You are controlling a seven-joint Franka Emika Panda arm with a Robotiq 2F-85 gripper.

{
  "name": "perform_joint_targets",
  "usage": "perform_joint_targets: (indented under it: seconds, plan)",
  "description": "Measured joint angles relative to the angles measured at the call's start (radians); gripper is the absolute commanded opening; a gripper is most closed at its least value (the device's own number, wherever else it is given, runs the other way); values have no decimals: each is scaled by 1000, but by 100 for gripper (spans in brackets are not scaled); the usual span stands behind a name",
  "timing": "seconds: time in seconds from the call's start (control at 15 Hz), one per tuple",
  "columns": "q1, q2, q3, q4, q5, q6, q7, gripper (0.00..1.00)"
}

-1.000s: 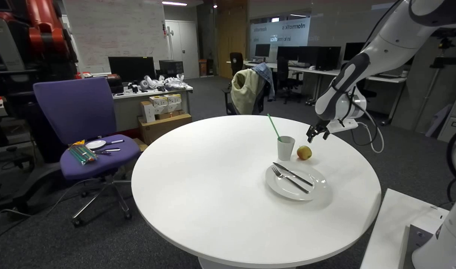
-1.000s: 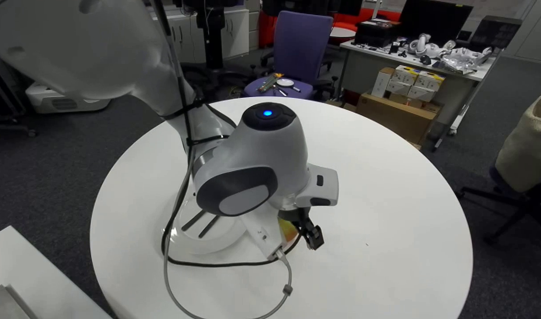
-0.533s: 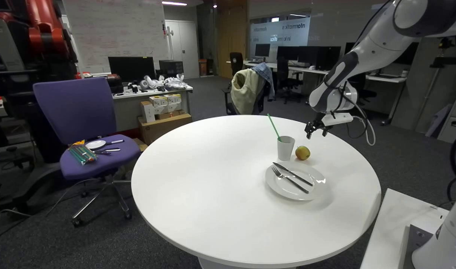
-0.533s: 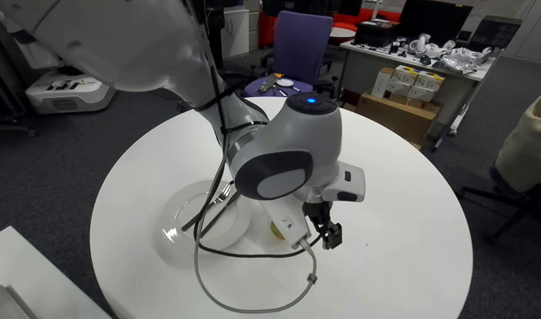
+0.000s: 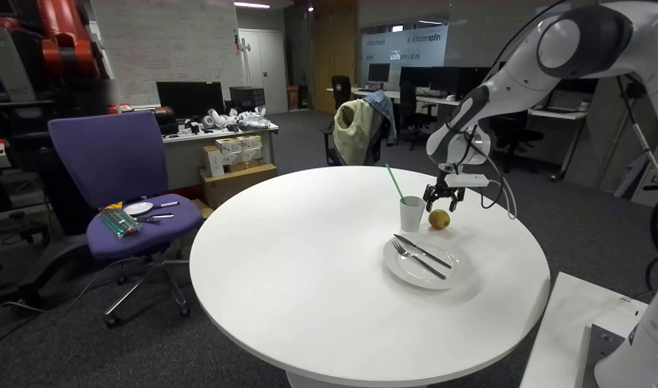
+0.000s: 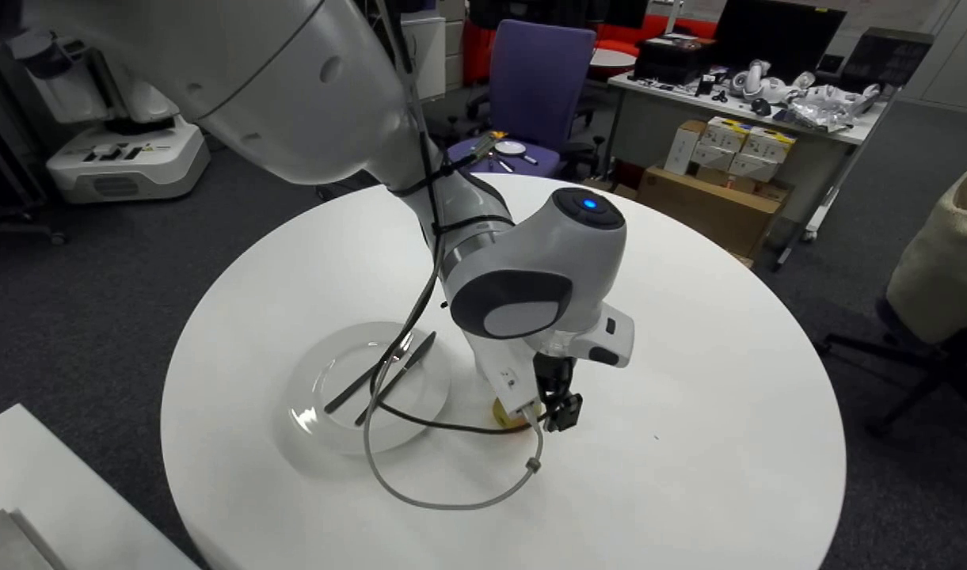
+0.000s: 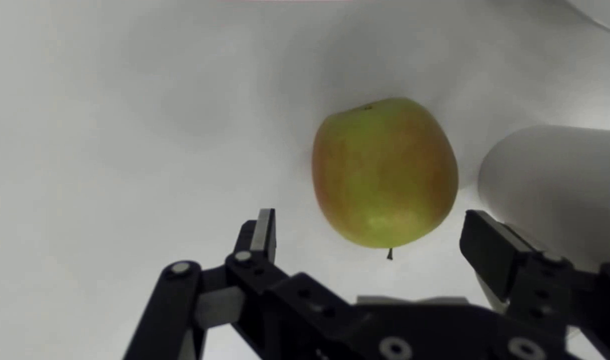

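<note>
Gripper (image 5: 441, 207), one: jaws spread, holding nothing.
Apple (image 7: 384, 175), one: on the table (image 5: 296, 258), just below the gripper, stem-to-base axis crossing the jaws' closing line.
Cup (image 5: 411, 218), white: just beside the apple.
Plate (image 5: 402, 271): farther off.

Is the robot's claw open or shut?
Open: in the wrist view, the gripper has its fingers wide apart, not touching the apple.
</note>
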Motion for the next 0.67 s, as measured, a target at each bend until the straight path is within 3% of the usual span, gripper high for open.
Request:
perform_joint_targets:
  seconds: [0.67]
  plan:
    - [-16, 65, -19, 95, 203, -140, 94, 100]
